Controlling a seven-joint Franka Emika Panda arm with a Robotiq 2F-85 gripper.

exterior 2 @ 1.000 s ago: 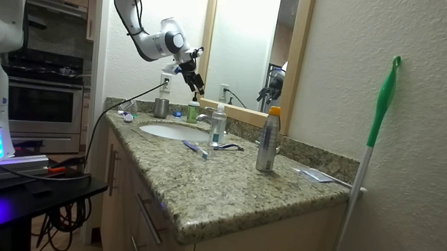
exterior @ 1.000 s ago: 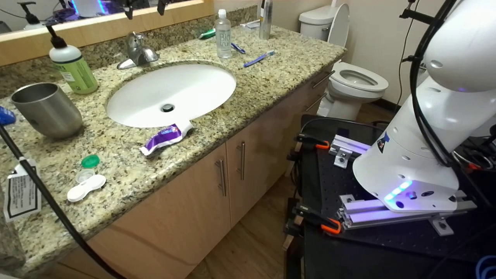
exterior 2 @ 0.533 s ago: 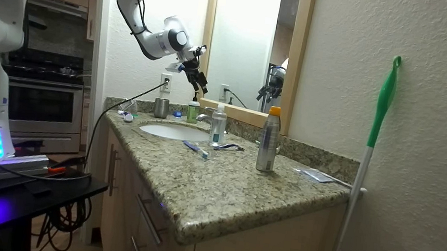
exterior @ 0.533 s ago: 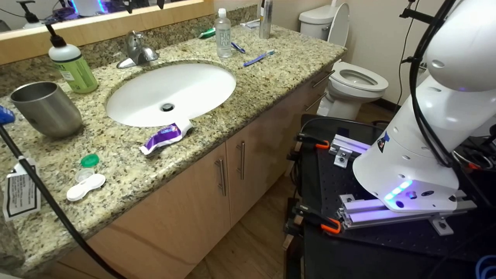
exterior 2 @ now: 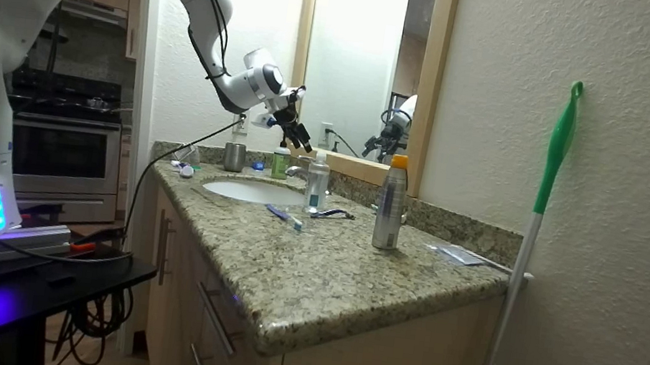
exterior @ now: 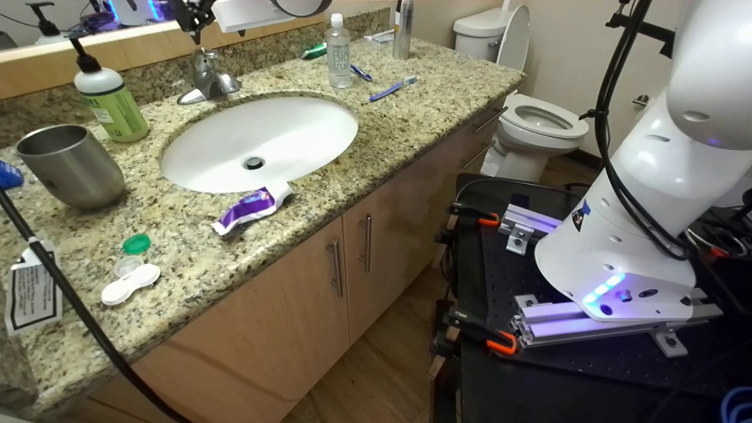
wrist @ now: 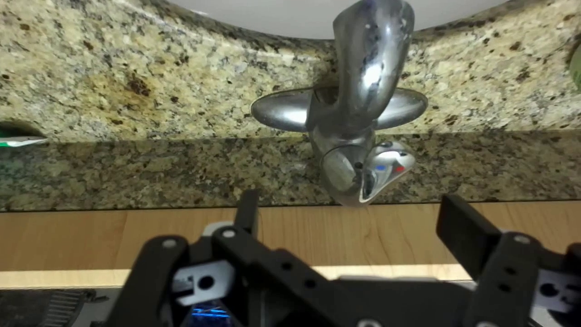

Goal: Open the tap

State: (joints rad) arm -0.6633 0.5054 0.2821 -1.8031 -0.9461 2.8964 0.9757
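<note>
Tap (wrist: 350, 111) sits on granite bench (exterior: 388, 135), between white oval basin (exterior: 294, 126) and backsplash (wrist: 136, 175). Spout (wrist: 374, 54) points over the basin; lever (wrist: 389, 165) carries blue and red marks. End effector (wrist: 350, 212) released: fingers (wrist: 246, 211) spread wide, visible gap to the metal on both sides in wrist view. It hangs just above the tap in both exterior views, angled down, near the mirror (exterior 2: 354, 54). Also on the bench: green soap bottle (exterior: 114, 106) upright, grey metal cup (exterior: 76, 173) near it, purple tube (exterior: 249, 210) lying at the basin rim opposite the tap. Clear bottle (exterior: 339, 61) stands well apart from the cup, past the basin, blue toothbrush (exterior: 389, 91) flat near it. White lens case (exterior: 130, 284) and green cap (exterior: 137, 243) lie near each other. Silver can (exterior 2: 389, 213) with orange top stands upright, farther along. Arm base (exterior: 599, 252) shows a blue light strip.
</note>
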